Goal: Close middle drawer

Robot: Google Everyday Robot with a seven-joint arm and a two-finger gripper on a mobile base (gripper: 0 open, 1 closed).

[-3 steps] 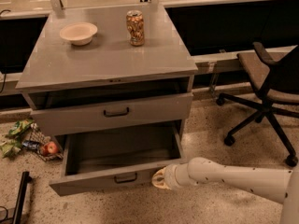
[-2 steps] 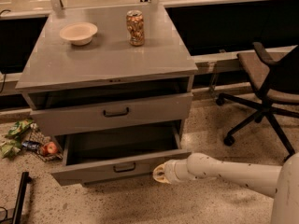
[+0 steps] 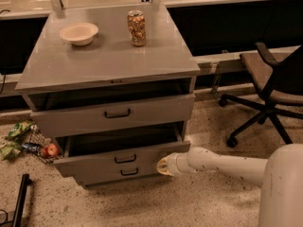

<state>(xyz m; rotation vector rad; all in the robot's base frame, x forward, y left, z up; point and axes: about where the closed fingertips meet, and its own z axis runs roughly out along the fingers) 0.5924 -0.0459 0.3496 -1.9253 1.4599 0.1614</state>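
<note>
The middle drawer [image 3: 118, 157] is a grey metal drawer with a small black handle, second of three in the grey cabinet [image 3: 109, 65]. It stands a short way out, a dark strip of its tray showing above the front. My gripper [image 3: 163, 166] is at the end of the white arm reaching in from the right, and it presses against the right end of the drawer front. The top drawer [image 3: 113, 113] above is slightly open. The bottom drawer [image 3: 125, 172] shows just below.
A white bowl [image 3: 78, 33] and a can [image 3: 137, 28] stand on the cabinet top. A black office chair [image 3: 270, 86] is at the right. Snack bags and an apple [image 3: 49, 150] lie on the floor left of the cabinet. A black bar [image 3: 19, 202] lies at lower left.
The middle drawer has slid far in toward the cabinet. My gripper has followed it inward, staying against the right end of its front.
</note>
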